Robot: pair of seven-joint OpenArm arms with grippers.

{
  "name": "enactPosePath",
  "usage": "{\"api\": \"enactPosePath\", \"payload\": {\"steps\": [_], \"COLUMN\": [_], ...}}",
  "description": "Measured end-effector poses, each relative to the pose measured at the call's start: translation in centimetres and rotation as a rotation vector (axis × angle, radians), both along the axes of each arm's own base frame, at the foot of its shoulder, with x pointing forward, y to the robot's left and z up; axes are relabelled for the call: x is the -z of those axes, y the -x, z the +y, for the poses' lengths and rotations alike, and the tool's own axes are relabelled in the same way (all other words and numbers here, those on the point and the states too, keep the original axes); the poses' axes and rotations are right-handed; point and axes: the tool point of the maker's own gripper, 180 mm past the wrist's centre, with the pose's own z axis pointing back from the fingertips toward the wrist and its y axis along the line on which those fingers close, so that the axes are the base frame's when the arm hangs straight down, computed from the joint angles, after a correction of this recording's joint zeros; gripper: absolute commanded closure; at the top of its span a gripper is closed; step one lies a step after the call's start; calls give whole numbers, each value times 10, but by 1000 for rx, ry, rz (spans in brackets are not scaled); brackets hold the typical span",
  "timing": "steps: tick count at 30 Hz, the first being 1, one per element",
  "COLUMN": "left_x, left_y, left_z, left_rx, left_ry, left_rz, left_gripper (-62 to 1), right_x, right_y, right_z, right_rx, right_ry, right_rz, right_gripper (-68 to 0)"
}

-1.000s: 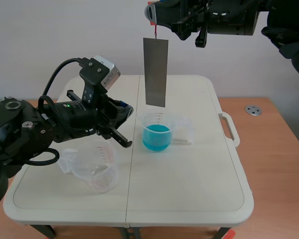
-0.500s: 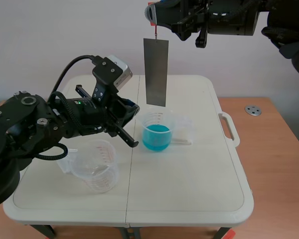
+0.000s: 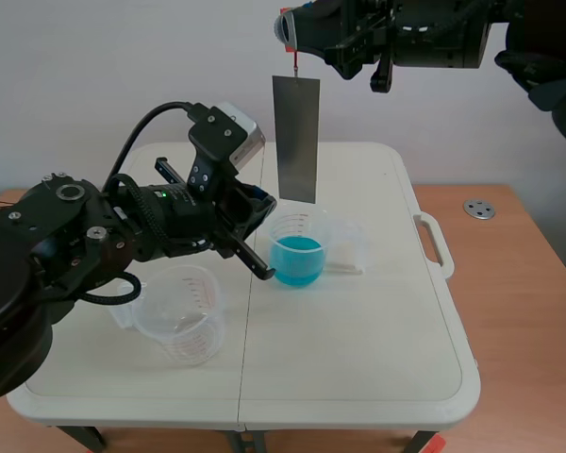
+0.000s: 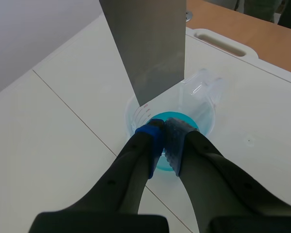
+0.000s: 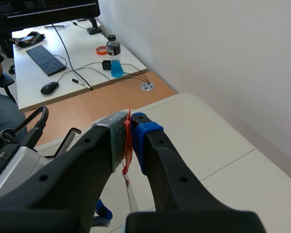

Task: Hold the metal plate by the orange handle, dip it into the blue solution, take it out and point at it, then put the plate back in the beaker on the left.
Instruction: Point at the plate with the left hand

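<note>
Your right end effector [image 5: 129, 130] pinches the orange handle [image 5: 127, 145] (mostly hidden); left end effector [image 4: 164, 140] closed, empty. One metal plate [image 3: 295, 140], two beakers [image 3: 294, 250] [image 3: 181, 319].

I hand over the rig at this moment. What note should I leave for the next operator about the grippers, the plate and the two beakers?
Right gripper: raised, jaws shut on the orange handle. The metal plate hangs upright above the beaker of blue solution, clear of the liquid.
Left gripper: jaws shut on nothing, low beside that beaker, aimed toward the plate's lower end.
Empty beaker: stands on the left.
Done: plate is out; pointing seems under way.
Left: set the plate in the empty beaker.
</note>
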Motion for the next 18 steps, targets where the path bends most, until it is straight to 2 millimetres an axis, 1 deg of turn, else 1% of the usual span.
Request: {"api": "enactPosePath", "payload": {"steps": [9,11,13,18], "left_x": [0,0,5,23], "left_y": [-1,-5,-3,20], "left_z": [2,8,15,43], "left_rx": [-11,-54,-69,-102], "left_ry": [-1,3,-6,-52], "left_rz": [-2,-6,1,41], "left_gripper": [-19,-19,-19,-19], "right_x": [1,0,0,0], "right_y": [0,0,0,0], "right_z": [0,1,1,1], "right_rx": [0,-2,-1,-1], "right_ry": [3,1,1,1], "right_rz": [2,2,2,2], "right_gripper": [-15,-15,-15,-15]}}
